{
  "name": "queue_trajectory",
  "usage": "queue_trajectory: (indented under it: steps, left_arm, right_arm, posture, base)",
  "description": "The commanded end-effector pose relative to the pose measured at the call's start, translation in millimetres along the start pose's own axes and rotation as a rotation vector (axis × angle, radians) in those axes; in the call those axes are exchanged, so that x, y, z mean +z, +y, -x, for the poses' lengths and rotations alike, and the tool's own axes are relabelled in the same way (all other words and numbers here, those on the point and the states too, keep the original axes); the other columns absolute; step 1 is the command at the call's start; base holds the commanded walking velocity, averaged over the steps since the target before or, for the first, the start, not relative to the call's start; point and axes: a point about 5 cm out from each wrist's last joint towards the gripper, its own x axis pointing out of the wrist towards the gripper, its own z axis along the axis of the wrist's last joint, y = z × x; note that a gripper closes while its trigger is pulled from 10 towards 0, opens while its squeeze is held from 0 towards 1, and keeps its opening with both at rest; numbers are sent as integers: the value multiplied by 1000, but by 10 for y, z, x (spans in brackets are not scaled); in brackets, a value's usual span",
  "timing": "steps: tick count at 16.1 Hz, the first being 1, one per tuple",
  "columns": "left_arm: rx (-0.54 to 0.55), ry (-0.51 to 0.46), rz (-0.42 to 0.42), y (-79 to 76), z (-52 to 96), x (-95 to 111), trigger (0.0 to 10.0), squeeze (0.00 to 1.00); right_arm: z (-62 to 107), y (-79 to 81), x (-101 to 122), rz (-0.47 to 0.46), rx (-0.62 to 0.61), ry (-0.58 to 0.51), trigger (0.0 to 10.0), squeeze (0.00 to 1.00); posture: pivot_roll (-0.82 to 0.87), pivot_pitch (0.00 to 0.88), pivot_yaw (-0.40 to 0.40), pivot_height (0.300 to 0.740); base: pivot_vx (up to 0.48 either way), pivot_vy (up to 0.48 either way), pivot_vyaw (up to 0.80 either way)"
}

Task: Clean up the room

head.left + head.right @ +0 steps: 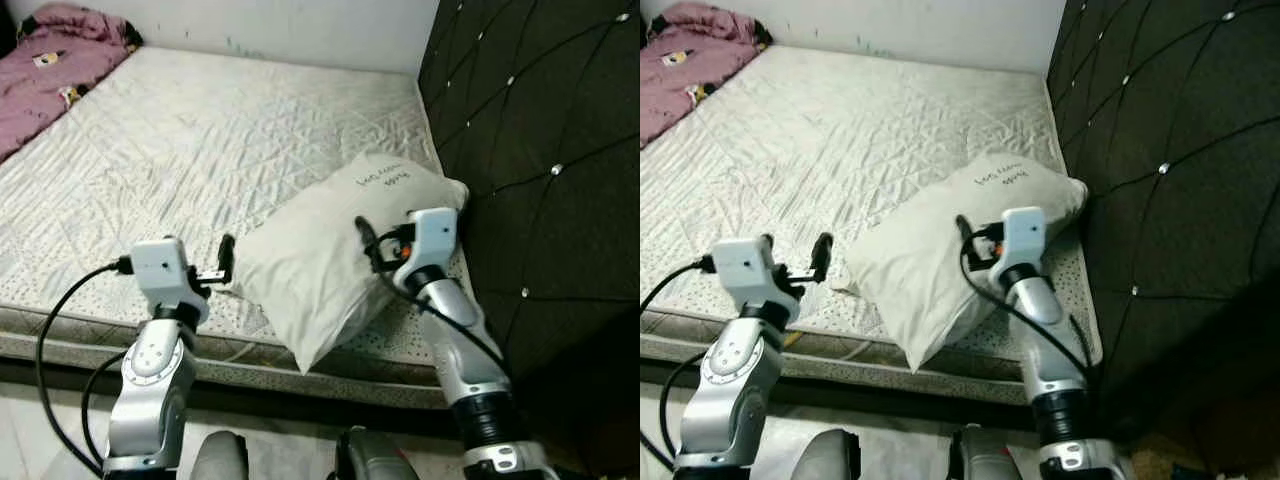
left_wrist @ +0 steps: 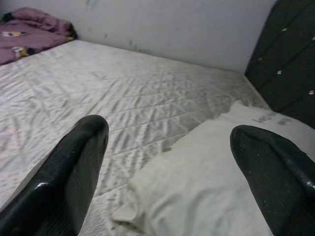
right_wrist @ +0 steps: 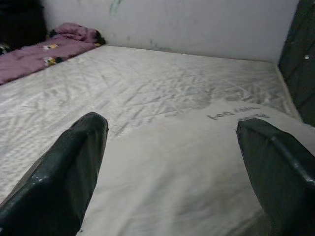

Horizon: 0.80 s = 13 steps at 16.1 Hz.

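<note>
A white pillow (image 1: 320, 255) with handwriting on it lies on the quilted mattress (image 1: 200, 140), at the near right corner beside the headboard. My left gripper (image 1: 226, 258) hovers open at the pillow's left corner, just short of it; in the left wrist view the pillow (image 2: 206, 187) sits between and below the spread fingers (image 2: 74, 167). My right gripper (image 1: 366, 238) stands open at the pillow's right side. The right wrist view shows the pillow (image 3: 187, 167) spanning the gap between its wide-apart fingers (image 3: 69, 167).
A dark tufted headboard (image 1: 540, 120) rises on the right, close to my right arm. A purple blanket (image 1: 50, 70) is bunched at the mattress's far left corner. A pale wall (image 1: 300, 25) runs behind the bed. The mattress's front edge (image 1: 230, 365) is just before me.
</note>
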Motion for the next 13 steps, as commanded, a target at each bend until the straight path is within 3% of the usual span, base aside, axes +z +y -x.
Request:
queue_trajectory:
  steps: [1,8,13]
  left_arm:
    - [6,3,-4,13,2,4,10000,0]
    - [9,6,2,-6,-2,-2,10000,0]
    - [8,-10,13,-7,0,17,10000,0]
  right_arm:
    - [-14,6,41,3,10,-10,10000,0]
    - [-12,-6,35,-6,13,-9,10000,0]
    - [-18,-13,34,-1,12,-6,10000,0]
  posture:
    - [-32,24,-67,673]
    - [-33,20,-71,603]
    - [-34,20,-74,603]
  base:
    - [0,0,0]
    - [0,0,0]
    - [0,0,0]
